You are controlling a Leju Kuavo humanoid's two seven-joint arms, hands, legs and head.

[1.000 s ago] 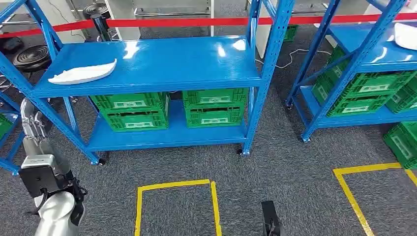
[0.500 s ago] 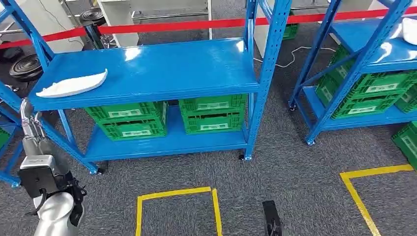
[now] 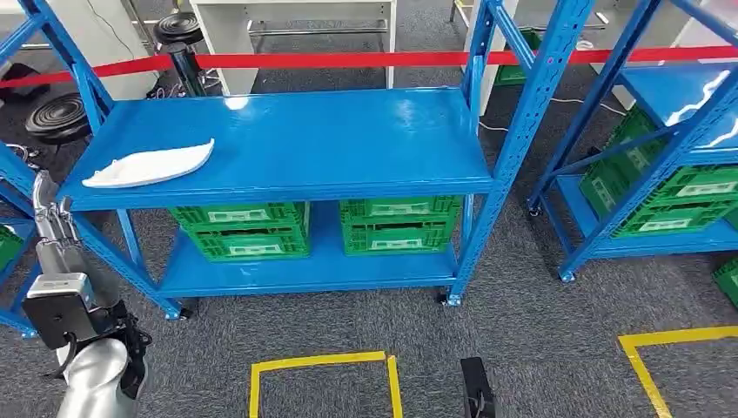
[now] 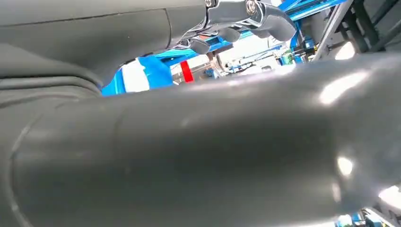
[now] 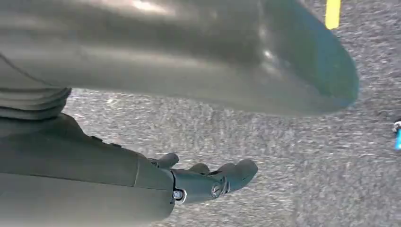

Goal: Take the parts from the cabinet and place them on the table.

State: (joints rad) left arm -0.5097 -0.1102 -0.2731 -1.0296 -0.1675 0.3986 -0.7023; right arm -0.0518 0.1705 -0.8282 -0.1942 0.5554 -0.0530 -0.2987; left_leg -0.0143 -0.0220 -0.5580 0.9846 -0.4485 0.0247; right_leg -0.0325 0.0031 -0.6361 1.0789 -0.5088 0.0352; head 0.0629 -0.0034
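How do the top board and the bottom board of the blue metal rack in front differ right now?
The top board carries a flat white moulded part near its left end; the bottom board holds two stacks of green plastic crates. The top board is mostly bare and glossy, the bottom board crowded and shaded. Both are blue.

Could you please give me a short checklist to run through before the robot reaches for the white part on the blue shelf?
1. White part lies on the shelf top, unobstructed: ok.
2. Left robot hand free of any load: ok, raised beside the shelf's near left corner, nothing in it.
3. Right robot hand empty: ok, fingers apart over carpet.
4. Left robot hand over the part: not ok, well short.
5. Table for placing in sight: cannot tell.
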